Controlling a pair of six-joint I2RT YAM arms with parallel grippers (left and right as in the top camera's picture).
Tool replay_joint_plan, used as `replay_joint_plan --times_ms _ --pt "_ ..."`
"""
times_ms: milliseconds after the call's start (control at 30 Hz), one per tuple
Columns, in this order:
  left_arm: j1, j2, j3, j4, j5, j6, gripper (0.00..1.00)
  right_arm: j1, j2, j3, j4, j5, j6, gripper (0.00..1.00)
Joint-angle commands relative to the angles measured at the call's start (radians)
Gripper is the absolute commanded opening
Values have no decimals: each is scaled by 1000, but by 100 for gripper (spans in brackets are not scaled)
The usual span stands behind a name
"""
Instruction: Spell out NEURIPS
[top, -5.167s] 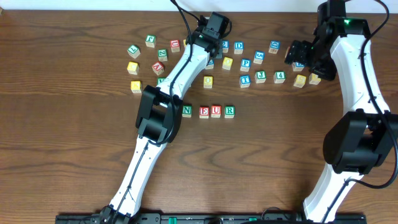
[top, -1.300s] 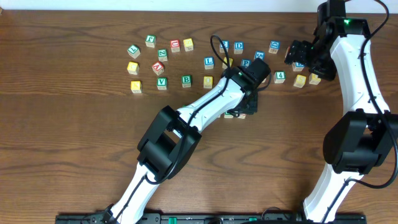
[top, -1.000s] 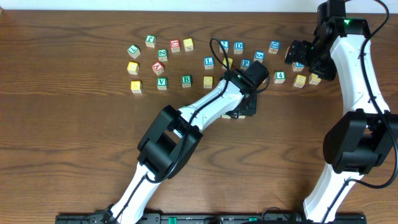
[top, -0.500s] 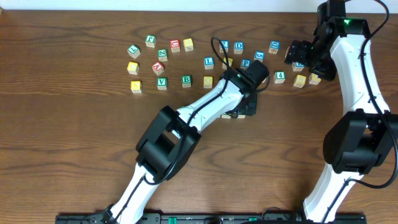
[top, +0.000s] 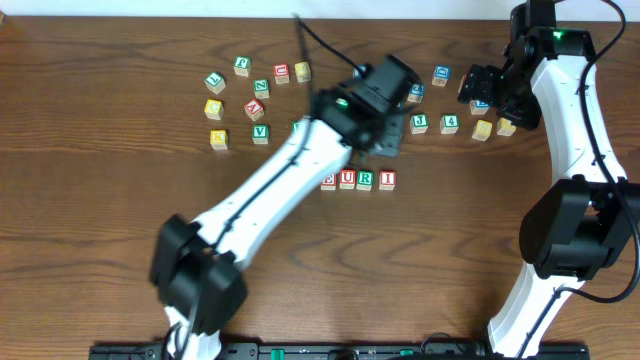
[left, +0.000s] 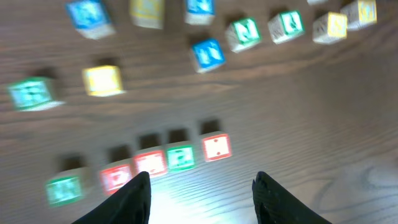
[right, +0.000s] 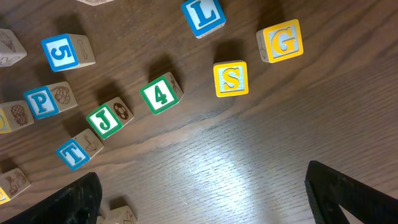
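The left gripper (left: 202, 182) hangs over the row with its jaws apart. Between them there is nothing, only bare wood. Just ahead of the jaws, in line with the gap, sits the red I cube (left: 216, 147), apart from both fingers. I judge it stands there as the fifth letter. From it the row runs toward the finger at the left of the wrist view: green R cube (left: 180, 157), red U cube (left: 151, 163), red E cube (left: 115, 178), green N cube (left: 63, 190). This view is blurred, so I cannot say whether they touch. On the other side of the I cube the wood is bare, with room for two more letters. Farther ahead of the jaws lie the loose cubes (left: 207, 53), well apart from the row.

The right gripper (right: 202, 174) stands with jaws wide and empty over another group. Ahead of its jaws, a little toward the right-side finger, is the yellow S cube (right: 231, 79). Far toward the other finger is the blue P cube (right: 42, 101). In my judgement the P comes next. The S cube has free wood around it, but the P cube has neighbours near, so fingers should come in with care there.

In the overhead view the far edge of the table (top: 120, 260) is near behind the loose cubes, and the open wood lies on the robot's side of the row.
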Motion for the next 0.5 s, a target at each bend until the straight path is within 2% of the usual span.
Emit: replay_joint_plan --times_ms 0,400,467 --pt "93 -92 12 -59 -31 74 52 11 6 -4 0 1 13 99" --pt "399 -216 12 -234 -31 163 53 11 6 -4 0 1 13 99" --pt "438 -216 12 -258 -31 163 59 11 6 -3 16 -19 28 99"
